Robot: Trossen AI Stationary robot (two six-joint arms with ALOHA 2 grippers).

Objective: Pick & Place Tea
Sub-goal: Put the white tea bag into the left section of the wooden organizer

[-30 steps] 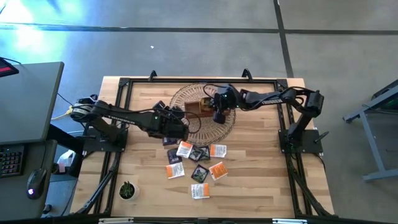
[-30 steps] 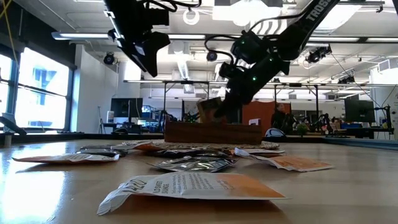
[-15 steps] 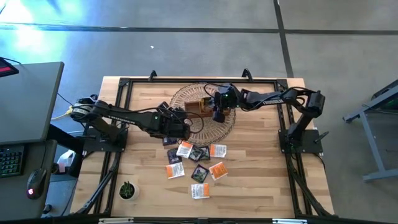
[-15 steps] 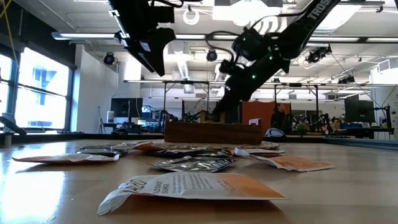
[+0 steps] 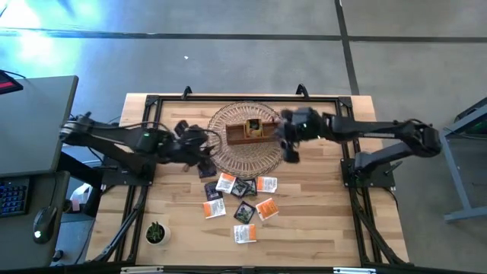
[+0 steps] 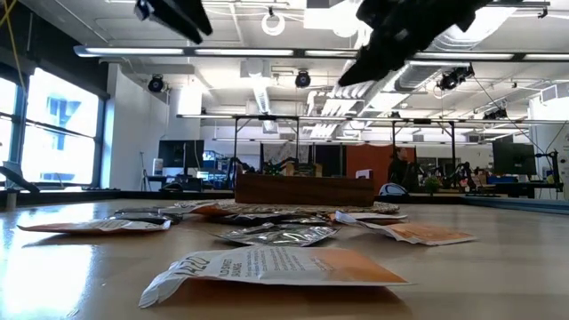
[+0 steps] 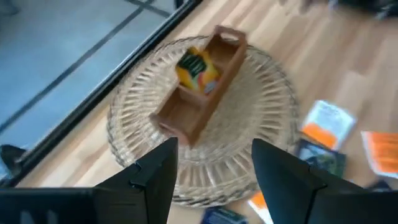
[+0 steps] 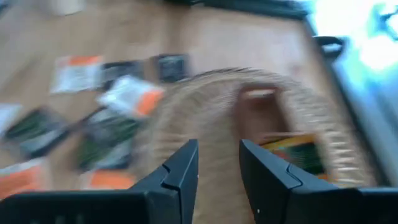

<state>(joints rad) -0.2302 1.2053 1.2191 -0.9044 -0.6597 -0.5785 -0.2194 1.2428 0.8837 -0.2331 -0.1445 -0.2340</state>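
Tea sachets lie scattered flat mid-bench, toward the front edge, orange, white and dark ones, some touching. One orange-green sachet stands in a compartment of the wooden box; which compartment, cannot tell. Box sits inside the round wicker basket near the back edge, the loose sachets just in front of the basket.

Right hand hovers over the basket's right rim, fingers apart, nothing between them. Left hand hovers at the basket's left rim, fingers half apart, empty. In the low view both arms hang high above the bench, clear of the sachets.

Small potted plant near the front-left corner. Bench is light wood with a black frame.
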